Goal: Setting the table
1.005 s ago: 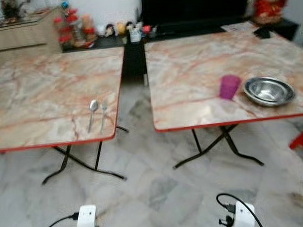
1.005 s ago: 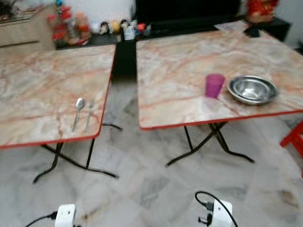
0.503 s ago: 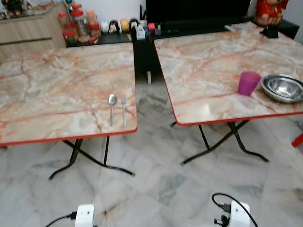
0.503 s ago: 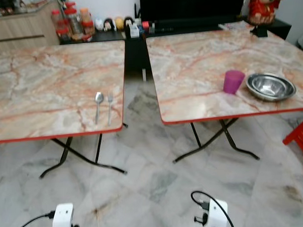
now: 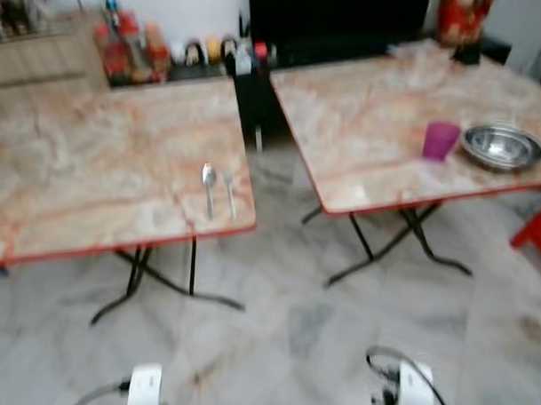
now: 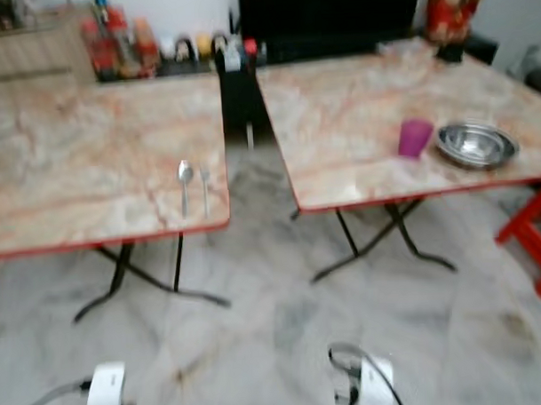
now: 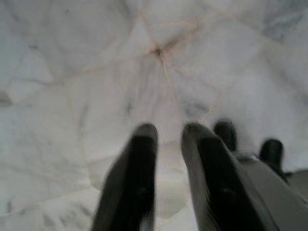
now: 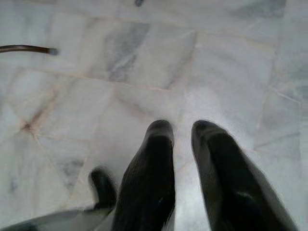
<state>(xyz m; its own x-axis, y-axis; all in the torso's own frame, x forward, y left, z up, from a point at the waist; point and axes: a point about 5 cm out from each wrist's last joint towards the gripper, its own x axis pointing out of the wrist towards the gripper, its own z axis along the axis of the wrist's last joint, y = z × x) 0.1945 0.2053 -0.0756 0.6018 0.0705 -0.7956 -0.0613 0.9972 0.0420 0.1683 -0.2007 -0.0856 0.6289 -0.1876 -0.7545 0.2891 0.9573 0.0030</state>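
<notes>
Room: two marbled tables, left table point(image 5: 91, 164), right table point(image 5: 374, 119), over pale floor point(image 5: 293, 335).
Cutlery: spoon point(image 5: 209, 189) and fork point(image 5: 229, 193) near the left table's front edge.
Dishes: purple cup point(image 5: 441, 140) beside bowl point(image 5: 502, 145) on the right table.
Hands: left gripper point(image 7: 168, 130) and right gripper point(image 8: 182, 129) hang low, fingers slightly parted, empty.
Risk: I'd say blur (I'm walking) could misjudge reach and knock cutlery off.
</notes>
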